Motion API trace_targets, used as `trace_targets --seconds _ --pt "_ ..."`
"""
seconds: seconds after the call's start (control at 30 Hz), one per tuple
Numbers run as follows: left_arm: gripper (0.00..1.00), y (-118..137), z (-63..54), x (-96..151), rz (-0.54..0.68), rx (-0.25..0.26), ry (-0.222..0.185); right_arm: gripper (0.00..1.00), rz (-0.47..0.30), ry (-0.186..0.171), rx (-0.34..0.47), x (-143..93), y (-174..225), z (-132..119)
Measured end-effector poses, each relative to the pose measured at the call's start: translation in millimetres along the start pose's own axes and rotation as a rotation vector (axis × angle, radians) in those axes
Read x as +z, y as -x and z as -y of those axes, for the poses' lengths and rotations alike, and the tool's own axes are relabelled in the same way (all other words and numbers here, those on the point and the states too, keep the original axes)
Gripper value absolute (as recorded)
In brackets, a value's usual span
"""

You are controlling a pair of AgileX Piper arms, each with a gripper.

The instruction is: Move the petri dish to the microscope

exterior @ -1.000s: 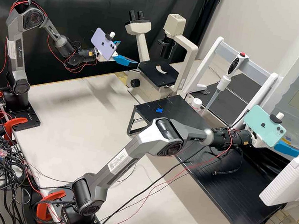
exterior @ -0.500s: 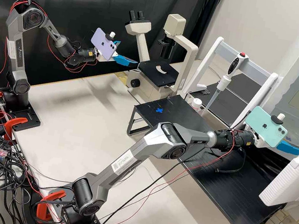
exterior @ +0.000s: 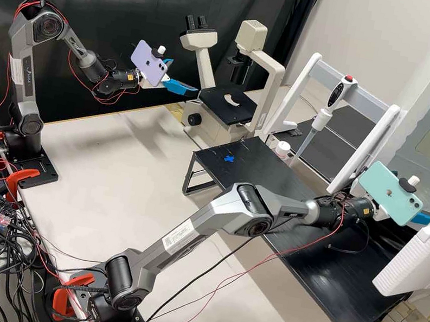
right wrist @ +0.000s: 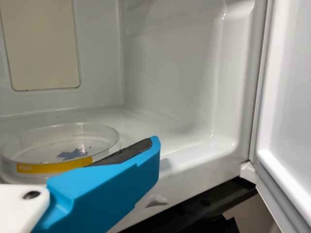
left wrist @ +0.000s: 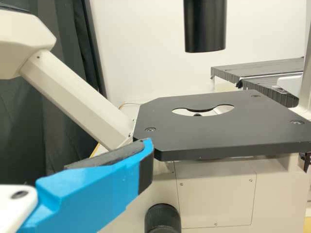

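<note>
Inside the white chamber, the clear round petri dish (right wrist: 60, 145) with a yellow strip on its wall lies flat in the right wrist view. My right gripper (exterior: 423, 218) is at the chamber's opening in the high view, partly behind the green phone. In its wrist view the right gripper (right wrist: 146, 162) stands open, one padded finger close beside the dish; whether they touch I cannot tell. My left gripper (exterior: 186, 77) is open and holds nothing, left of the microscope (exterior: 228, 105). The left gripper (left wrist: 140, 167) appears in its wrist view before the black stage (left wrist: 218, 138) with its round opening.
The chamber's open door (exterior: 423, 248) stands close beside the right gripper. Behind the low black table (exterior: 258, 163), a pipette (exterior: 324, 113) hangs on a white frame. A white-capped bottle (exterior: 282, 149) is near it. The microscope's black column (left wrist: 205, 26) overhangs its stage.
The right arm has moved toward the right and lower in the high view, its gripper now further behind the door's edge. The left arm has kept still.
</note>
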Motion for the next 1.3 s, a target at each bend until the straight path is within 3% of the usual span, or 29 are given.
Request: trace_targets --seconds 0.1,0.17,0.5,0.7,0.83,1.13,1.3 --pt "1.0 0.0 0.0 0.0 0.0 0.0 0.0 1.0 0.0 -0.006 -0.008 -1.0 1.7 -4.4" --pt "1.0 0.0 0.0 0.0 0.0 0.0 0.0 1.0 0.007 0.008 -0.022 -2.5 2.5 -5.5" --pt "1.0 0.0 0.0 0.0 0.0 0.0 0.0 1.0 0.064 0.125 -0.055 -18.3 6.5 -21.5" --pt "1.0 0.0 0.0 0.0 0.0 0.0 0.0 1.0 0.074 0.171 -0.084 -29.1 4.8 -18.6" --pt "1.0 0.0 0.0 0.0 0.0 0.0 0.0 1.0 0.058 0.226 -0.091 -42.4 1.2 -13.9" --pt "1.0 0.0 0.0 0.0 0.0 0.0 0.0 1.0 0.071 0.238 -0.093 -46.8 -4.9 -6.7" --pt "1.0 0.0 0.0 0.0 0.0 0.0 0.0 1.0 0.081 0.21 -0.097 -41.5 -9.8 0.0"
